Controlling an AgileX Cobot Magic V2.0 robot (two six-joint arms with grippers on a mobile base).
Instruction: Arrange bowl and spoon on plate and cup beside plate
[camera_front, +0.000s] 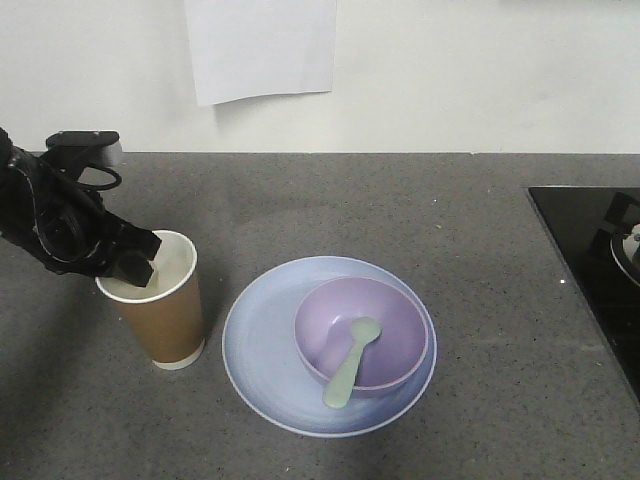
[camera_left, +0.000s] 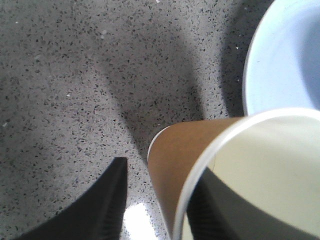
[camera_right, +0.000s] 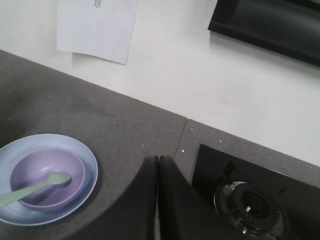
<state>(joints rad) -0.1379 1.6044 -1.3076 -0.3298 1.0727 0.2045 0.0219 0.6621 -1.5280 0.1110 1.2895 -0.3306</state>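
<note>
The brown paper cup (camera_front: 165, 312) stands upright on the counter just left of the pale blue plate (camera_front: 258, 350). The lavender bowl (camera_front: 392, 318) sits on the plate, and the mint-green spoon (camera_front: 350, 366) lies in the bowl with its handle over the near rim. My left gripper (camera_front: 136, 268) is open and straddles the cup's left rim. One finger is inside the cup (camera_left: 172, 150), the other finger (camera_left: 107, 200) stands outside with a gap to the wall. My right gripper (camera_right: 158, 159) is shut on nothing, off to the right of the plate (camera_right: 91, 165).
A black stove top with a burner (camera_front: 590, 260) lies at the counter's right end, also under the right gripper as the burner (camera_right: 250, 202). A white sheet of paper (camera_front: 260, 45) hangs on the back wall. The grey speckled counter (camera_front: 400, 210) runs to the wall.
</note>
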